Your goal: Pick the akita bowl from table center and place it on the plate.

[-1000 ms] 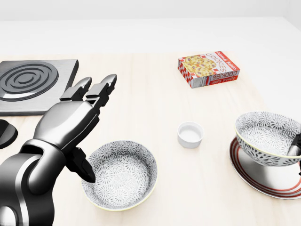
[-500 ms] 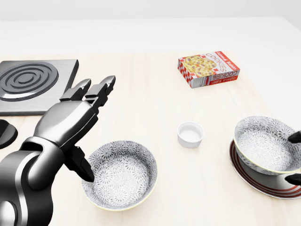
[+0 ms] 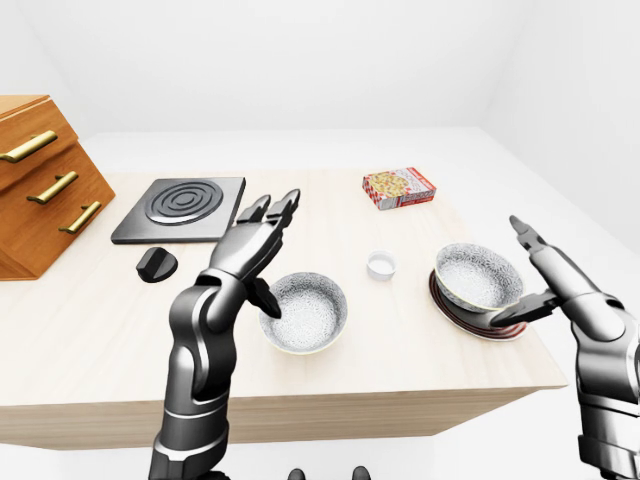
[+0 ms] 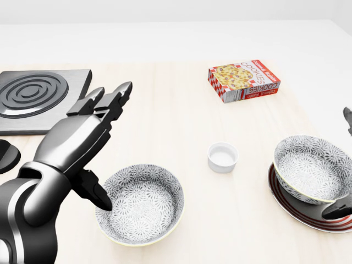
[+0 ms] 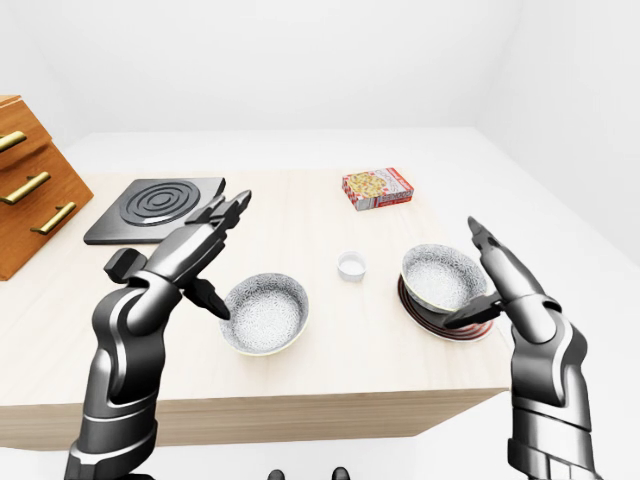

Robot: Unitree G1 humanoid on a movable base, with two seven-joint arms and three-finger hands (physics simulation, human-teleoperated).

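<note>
A black-and-white patterned akita bowl (image 4: 311, 175) sits upright on the red-rimmed plate (image 4: 301, 212) at the right of the head view. My right hand (image 3: 506, 270) is open beside it, fingers spread above the bowl's right rim and thumb low by the plate's edge, not gripping. A second, alike patterned bowl (image 4: 141, 203) rests on the table at bottom centre. My left hand (image 4: 115, 146) hovers open just left of that bowl, fingers stretched out and thumb pointing down at its rim.
A small white cup (image 4: 223, 157) stands between the two bowls. A cookies box (image 4: 243, 80) lies at upper right. A burner plate (image 4: 38, 98) and a black knob (image 4: 6, 155) are at the left, beside a wooden drawer cabinet (image 3: 40, 180).
The bowl on the right has settled flat onto the plate. My right hand has let go of it and opened, drawing off to the right. The left hand barely moved.
</note>
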